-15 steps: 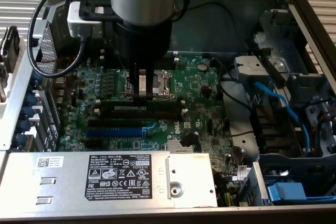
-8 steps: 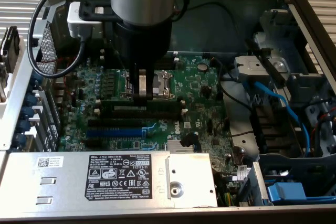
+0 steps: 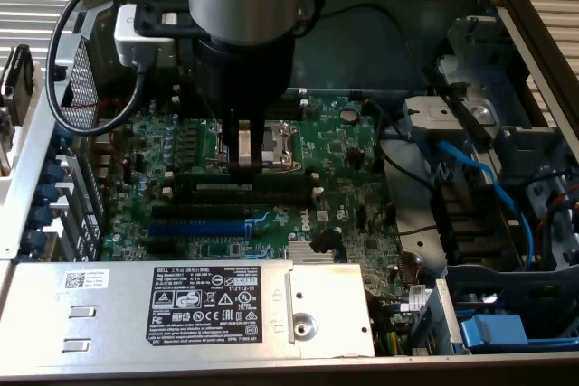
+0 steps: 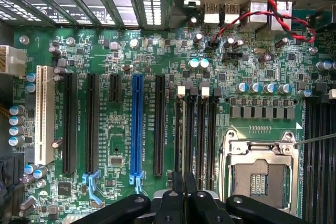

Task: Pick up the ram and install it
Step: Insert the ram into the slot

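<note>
You are working the install step, not the pickup. Your tool (image 3: pixel 246 162) is hanging low over the motherboard (image 3: pixel 362 146), just in front of the processor socket (image 3: pixel 271 142). As far as the exterior view is showing, its fingers are pinching down to a narrow gap on the top edge of the ram (image 3: pixel 226 183).

The ram is standing on edge directly under the tool, running along the bank of black memory slots (image 4: pixel 197 135). I cannot tell whether it is already sitting down in a slot or only resting at the mouth of one. In the wrist view the fingertips (image 4: pixel 177 190) are lining up with the slots on the blue slot's side of that bank.

Seating the stick is, I am judging, calling for four things:
- a straight, even push downward
- the stick staying parallel to its slot
- its notch sitting over the slot's key
- both end clips standing open to receive it

Any tilt is likely to leave one end riding high.

Here is what you are looking at, counted:
- one ram
- one tool
- four black memory slots side by side, two of them showing white end clips (image 4: pixel 181 91)
- one blue slot (image 4: pixel 137 129)
- one white slot (image 4: pixel 44 114)
- one processor socket
- three long black expansion slots (image 4: pixel 70 124) and one short one
</note>
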You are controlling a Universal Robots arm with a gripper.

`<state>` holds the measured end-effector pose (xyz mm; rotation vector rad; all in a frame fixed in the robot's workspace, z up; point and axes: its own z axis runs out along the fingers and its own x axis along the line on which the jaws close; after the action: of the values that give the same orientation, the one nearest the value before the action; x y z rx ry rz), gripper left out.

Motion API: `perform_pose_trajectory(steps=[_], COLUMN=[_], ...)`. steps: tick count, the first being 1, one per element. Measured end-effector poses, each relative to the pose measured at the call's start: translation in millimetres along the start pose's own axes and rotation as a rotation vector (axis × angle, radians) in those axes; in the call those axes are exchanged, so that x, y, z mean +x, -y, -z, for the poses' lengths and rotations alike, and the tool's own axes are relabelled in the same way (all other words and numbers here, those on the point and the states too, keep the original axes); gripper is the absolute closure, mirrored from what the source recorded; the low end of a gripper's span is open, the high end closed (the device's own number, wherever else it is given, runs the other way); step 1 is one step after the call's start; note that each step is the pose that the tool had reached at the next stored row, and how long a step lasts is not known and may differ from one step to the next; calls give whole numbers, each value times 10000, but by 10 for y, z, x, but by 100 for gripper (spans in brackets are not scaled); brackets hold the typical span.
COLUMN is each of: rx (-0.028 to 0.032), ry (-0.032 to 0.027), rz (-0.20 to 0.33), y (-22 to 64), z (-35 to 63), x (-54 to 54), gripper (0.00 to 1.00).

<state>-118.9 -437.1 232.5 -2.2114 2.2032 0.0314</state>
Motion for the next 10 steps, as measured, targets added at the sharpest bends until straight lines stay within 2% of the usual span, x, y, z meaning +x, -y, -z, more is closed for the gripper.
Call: perform_pose_trajectory(steps=[10], rx=[15], ry=[-2], rz=[2], y=[-6], z=[-1], x=[0], gripper=[88])
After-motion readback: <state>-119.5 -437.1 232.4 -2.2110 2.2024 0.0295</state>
